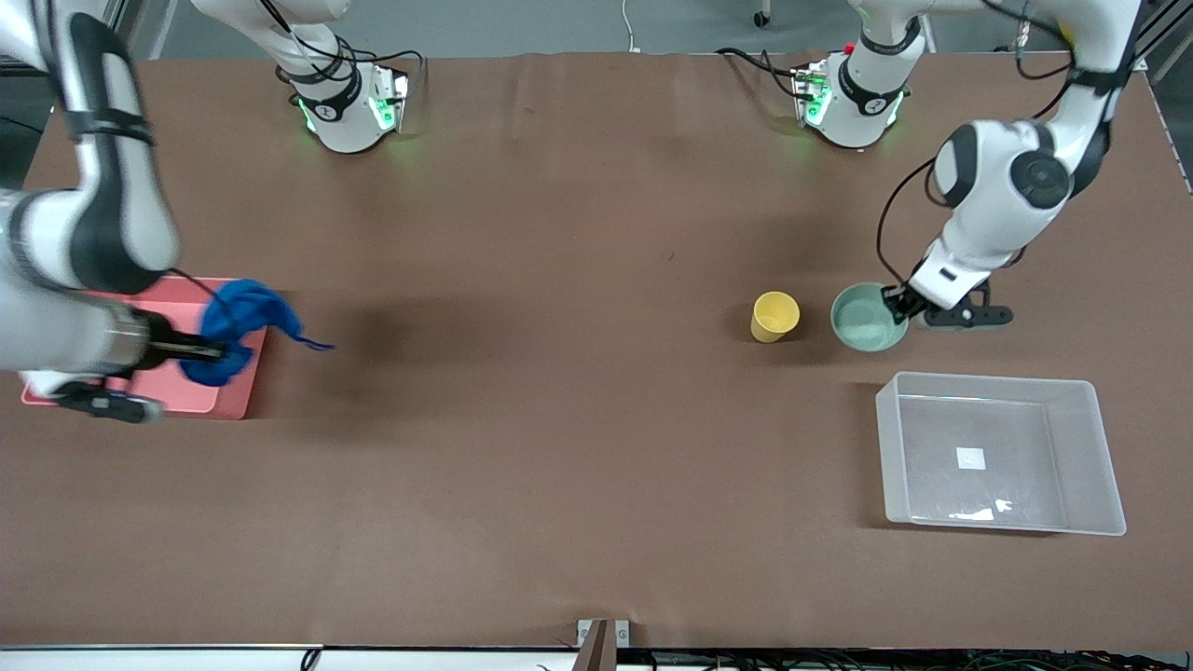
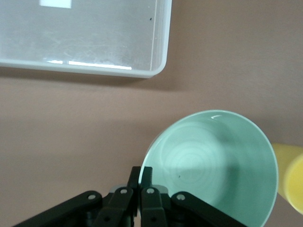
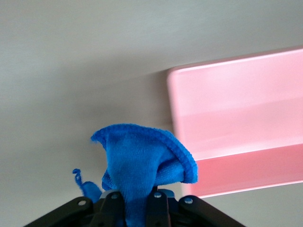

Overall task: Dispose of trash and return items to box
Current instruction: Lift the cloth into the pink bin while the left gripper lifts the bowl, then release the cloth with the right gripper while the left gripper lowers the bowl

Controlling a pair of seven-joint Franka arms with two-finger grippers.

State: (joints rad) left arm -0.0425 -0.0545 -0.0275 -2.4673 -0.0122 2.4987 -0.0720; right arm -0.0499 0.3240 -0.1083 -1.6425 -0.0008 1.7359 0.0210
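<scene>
My right gripper point(image 1: 222, 351) is shut on the deep blue rag point(image 1: 240, 328) and holds it over the edge of the pink bin point(image 1: 186, 396). The rag is in the lower middle of the right wrist view point(image 3: 142, 168), with the pink bin point(image 3: 236, 118) beside it. My left gripper point(image 1: 899, 303) is shut on the rim of the mint-green bowl point(image 1: 867, 320); in the left wrist view the fingers point(image 2: 141, 176) pinch the bowl's point(image 2: 213, 165) rim. The yellow cup point(image 1: 774, 316) stands beside the bowl, toward the right arm's end. The clear-grey box point(image 1: 997, 454) with a white sticker is nearer the front camera than the bowl.
The two arm bases point(image 1: 349, 102) stand along the table's edge farthest from the front camera. The brown table point(image 1: 559, 373) stretches between the pink bin and the cup.
</scene>
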